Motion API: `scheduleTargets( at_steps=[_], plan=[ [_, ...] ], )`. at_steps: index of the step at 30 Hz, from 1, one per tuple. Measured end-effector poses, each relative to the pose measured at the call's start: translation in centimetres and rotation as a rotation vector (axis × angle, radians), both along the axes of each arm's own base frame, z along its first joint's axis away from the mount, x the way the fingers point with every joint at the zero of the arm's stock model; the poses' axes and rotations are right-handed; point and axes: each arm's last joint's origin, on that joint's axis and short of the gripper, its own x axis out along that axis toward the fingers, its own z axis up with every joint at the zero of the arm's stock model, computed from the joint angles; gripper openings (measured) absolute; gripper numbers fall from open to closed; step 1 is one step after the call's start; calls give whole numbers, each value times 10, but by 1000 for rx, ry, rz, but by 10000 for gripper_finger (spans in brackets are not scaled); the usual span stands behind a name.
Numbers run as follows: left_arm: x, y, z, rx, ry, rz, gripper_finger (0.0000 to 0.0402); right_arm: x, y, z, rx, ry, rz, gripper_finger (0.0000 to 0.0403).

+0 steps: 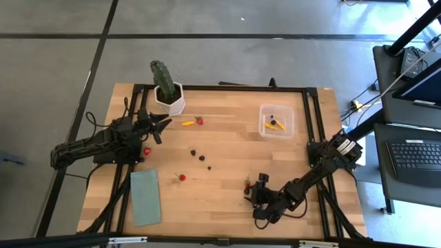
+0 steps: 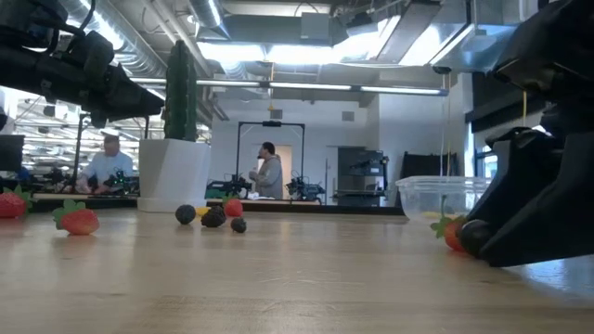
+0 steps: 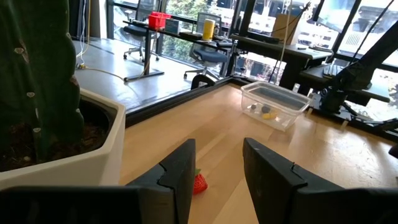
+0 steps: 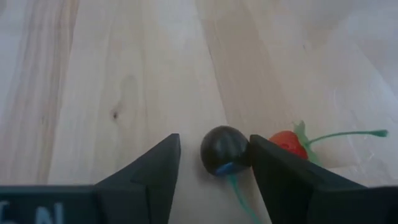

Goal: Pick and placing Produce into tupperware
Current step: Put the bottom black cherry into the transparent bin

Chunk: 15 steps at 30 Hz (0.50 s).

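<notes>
Two arms are sitting over the wooden worktop point(image 1: 227, 138) right now. The right gripper point(image 4: 214, 163) is hanging low near the front edge, right of centre, with its fingers apart and a dark round berry point(image 4: 224, 151) sitting between them; the berry is touching one finger, but I can't tell if it's actually clamped yet. Just beside it, a red strawberry piece point(image 4: 287, 142) is lying with its thin green stem trailing away from the berry.

The left gripper point(image 1: 160, 125) is hovering on the far left beside the cactus in its white pot point(image 1: 170, 100), fingers apart with nothing between them, and it's pointing toward the right.

The clear tupperware point(image 1: 276, 120) is sitting far right, upright and lidless, with a few pieces inside: dark berries and two yellow-orange ones point(image 1: 280, 126) lying at a slant. Out on the worktop, a yellow-orange piece point(image 1: 187, 123) is lying with its long axis running left to right, right next to a strawberry point(image 1: 199, 120). Three dark berries point(image 1: 201, 158) are scattered mid-worktop, two more strawberries are lying on the left half, and a flat green pad point(image 1: 145, 197) is resting near the front left.
</notes>
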Motion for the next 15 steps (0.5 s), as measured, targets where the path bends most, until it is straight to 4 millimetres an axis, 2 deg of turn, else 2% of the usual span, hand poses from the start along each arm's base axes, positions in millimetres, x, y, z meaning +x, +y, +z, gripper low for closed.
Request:
scheduleTargets(
  at_steps=[9, 13, 15],
  plan=[
    [0, 0, 0, 0, 0, 0, 126, 2, -1, 0, 13, 3, 0, 144],
    [0, 0, 0, 0, 0, 0, 126, 2, -1, 0, 68, 3, -26, 111],
    [0, 0, 0, 0, 0, 0, 126, 2, -1, 0, 100, -1, -48, 108]
  ],
)
